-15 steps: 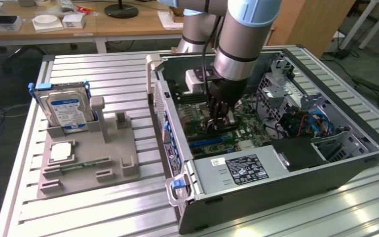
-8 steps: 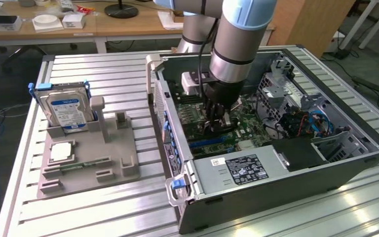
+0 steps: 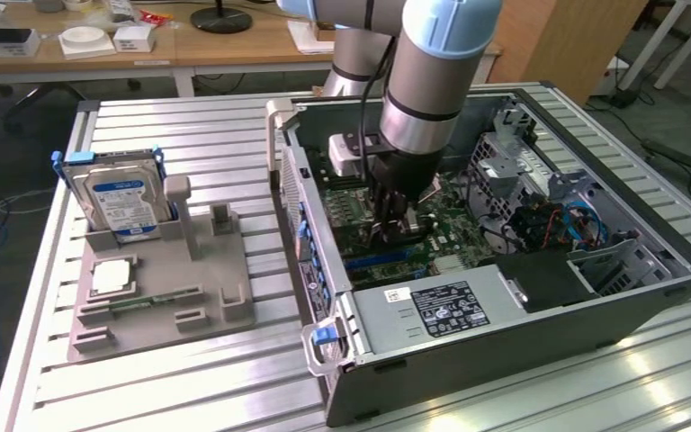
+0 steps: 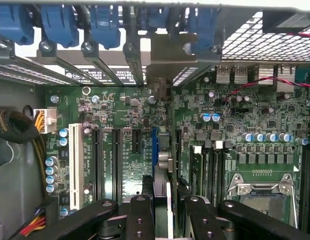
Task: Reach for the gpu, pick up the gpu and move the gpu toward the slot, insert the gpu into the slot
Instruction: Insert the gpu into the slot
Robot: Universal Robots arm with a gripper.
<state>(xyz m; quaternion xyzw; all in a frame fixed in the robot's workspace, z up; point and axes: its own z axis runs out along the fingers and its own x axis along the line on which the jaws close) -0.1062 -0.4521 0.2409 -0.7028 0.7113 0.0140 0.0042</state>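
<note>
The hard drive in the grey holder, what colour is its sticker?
Blue and white. The hard drive shows best in the exterior view.

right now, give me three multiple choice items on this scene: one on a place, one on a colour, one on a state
1. Where is the hard drive?
A. inside the case
B. on the wooden desk
C. upright in the grey holder

2. What colour is the main part of the drive's label?
A. blue
B. red
C. yellow

3. What is the gripper doing?
A. hanging open and empty
B. shut on the gpu
C. shut on the hard drive

Answers:
1 C: the drive stands in the grey holder, to the exterior view's left of the case.
2 A: its face shows a blue label.
3 B: the wrist view shows the gpu edge-on between the fingers, over the motherboard.
</note>
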